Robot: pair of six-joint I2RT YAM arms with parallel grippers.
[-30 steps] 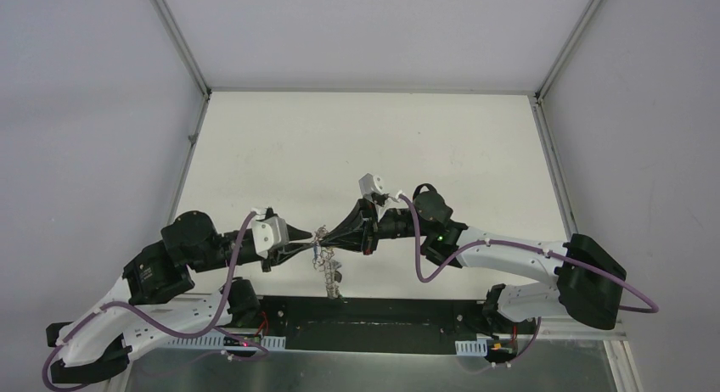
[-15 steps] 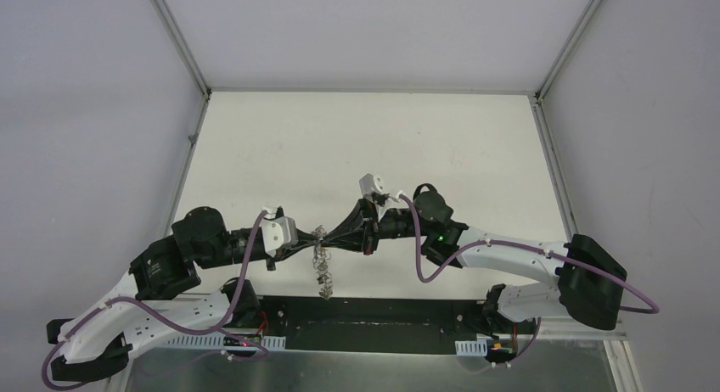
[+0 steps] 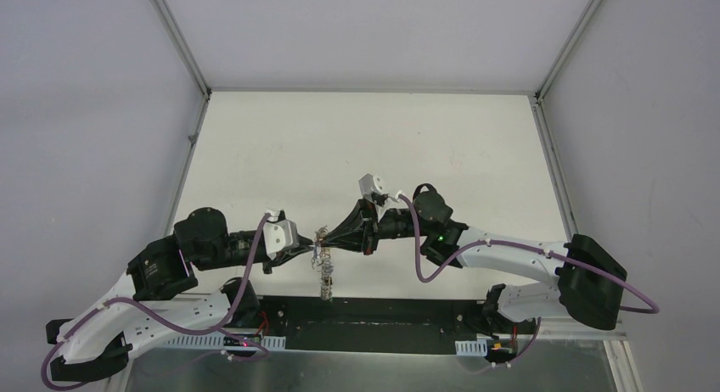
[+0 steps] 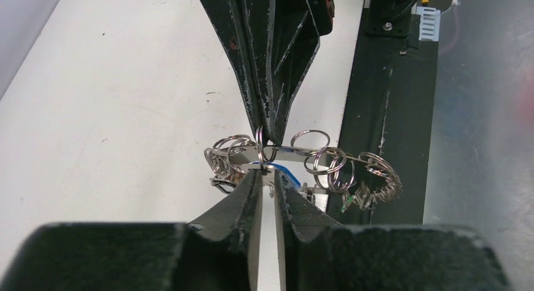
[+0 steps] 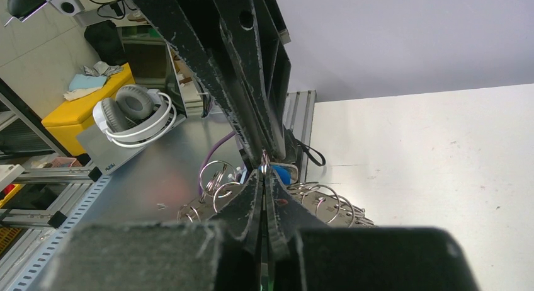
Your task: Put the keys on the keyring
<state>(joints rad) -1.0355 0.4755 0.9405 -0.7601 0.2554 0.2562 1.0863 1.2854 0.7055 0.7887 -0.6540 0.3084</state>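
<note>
Ahead of the left gripper (image 4: 269,176), barely parted and its hold unclear, a blue key (image 4: 284,172) meets the keyring (image 4: 294,152) pinched in the right gripper (image 4: 267,138); threading seems unfinished.

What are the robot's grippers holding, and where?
The right gripper pinches the keyring at its looped edge. The left gripper sits at a blue-tagged key; whether it grips cannot be told.

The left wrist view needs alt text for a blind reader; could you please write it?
The right end effector, reaching down from the top, pinches a keyring of wire loops above a white table. The left end effector, tips slightly apart, meets it from below beside a blue key tag.
</note>
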